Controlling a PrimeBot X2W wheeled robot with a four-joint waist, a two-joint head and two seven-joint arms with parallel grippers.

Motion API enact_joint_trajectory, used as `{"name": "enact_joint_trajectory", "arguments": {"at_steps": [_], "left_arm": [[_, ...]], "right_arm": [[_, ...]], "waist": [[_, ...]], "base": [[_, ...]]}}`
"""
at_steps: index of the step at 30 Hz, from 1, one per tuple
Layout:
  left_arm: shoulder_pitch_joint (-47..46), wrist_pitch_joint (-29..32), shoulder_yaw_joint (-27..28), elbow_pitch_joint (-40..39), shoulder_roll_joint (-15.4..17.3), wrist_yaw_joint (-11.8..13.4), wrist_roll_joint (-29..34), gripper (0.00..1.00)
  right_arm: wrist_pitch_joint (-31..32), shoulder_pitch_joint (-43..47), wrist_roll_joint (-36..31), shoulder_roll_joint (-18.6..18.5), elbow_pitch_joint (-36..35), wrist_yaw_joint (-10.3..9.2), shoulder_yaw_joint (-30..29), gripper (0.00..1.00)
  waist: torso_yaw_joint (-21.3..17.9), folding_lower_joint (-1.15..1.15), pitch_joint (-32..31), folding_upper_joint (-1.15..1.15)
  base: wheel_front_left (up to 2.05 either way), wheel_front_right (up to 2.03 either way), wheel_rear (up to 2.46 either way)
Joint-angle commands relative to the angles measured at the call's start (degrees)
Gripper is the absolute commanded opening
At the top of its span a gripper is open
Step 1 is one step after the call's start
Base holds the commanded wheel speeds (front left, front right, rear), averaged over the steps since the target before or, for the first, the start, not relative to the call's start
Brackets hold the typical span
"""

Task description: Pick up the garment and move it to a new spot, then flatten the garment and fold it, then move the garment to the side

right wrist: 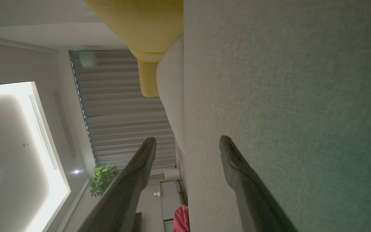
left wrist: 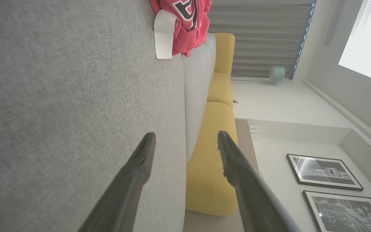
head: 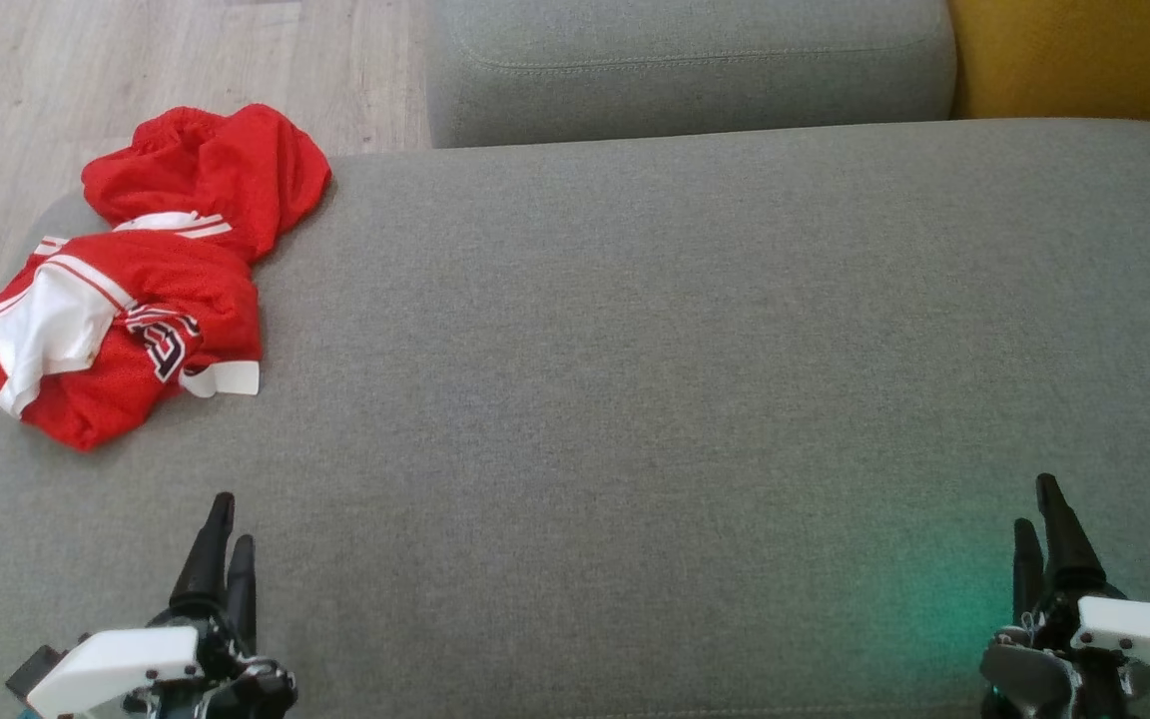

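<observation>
The garment (head: 166, 270) is a red jersey with white trim and dark lettering. It lies crumpled at the far left of the grey sofa seat (head: 635, 350), partly over the seat's left edge. In the left wrist view the garment (left wrist: 188, 22) shows at the top, well ahead of the fingers. My left gripper (head: 233, 519) hovers near the seat's front edge, below the garment and apart from it, open and holding nothing (left wrist: 186, 135). Far to the right, my right gripper (head: 1035, 501) is also open and holds nothing (right wrist: 188, 139).
A grey back cushion (head: 685, 70) lines the far side of the seat. Beside it at the far right stands a yellow cushion (head: 1084, 60). Wooden floor (head: 86, 80) lies beyond the seat's left end. A green glow tints the seat near the right gripper.
</observation>
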Motion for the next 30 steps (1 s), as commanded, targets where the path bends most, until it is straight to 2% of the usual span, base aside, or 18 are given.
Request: {"name": "enact_joint_trajectory", "arguments": {"at_steps": [1,7,18,30], "left_arm": [[-2.4,-0.6,0.1,-2.4,0.5,-0.2,0.7,1.0],[-2.5,-1.6,-0.3,-3.4,0.5,-0.1,3.1,1.0],[-2.6,-3.2,-1.3,-6.6,0.6,1.0,9.5,1.0],[-2.6,-5.4,-3.9,-10.0,0.7,3.5,21.5,1.0]], "right_arm": [[-0.9,-2.3,-0.9,-0.3,-2.3,0.04,0.3,1.0],[-1.9,-2.3,-4.0,-0.3,-3.0,0.07,0.4,1.0],[-3.6,-2.1,-14.1,-0.3,-6.0,0.1,0.6,1.0],[-5.8,-2.1,-26.8,-0.4,-9.3,0.15,2.8,1.0]], "waist": [[0.0,0.0,0.0,0.0],[0.1,0.0,0.0,0.0],[0.2,0.0,0.2,0.0],[0.4,0.0,0.4,0.0]], "base": [[0.0,0.0,0.0],[0.0,0.0,0.0],[0.0,0.0,0.0],[0.0,0.0,0.0]]}}
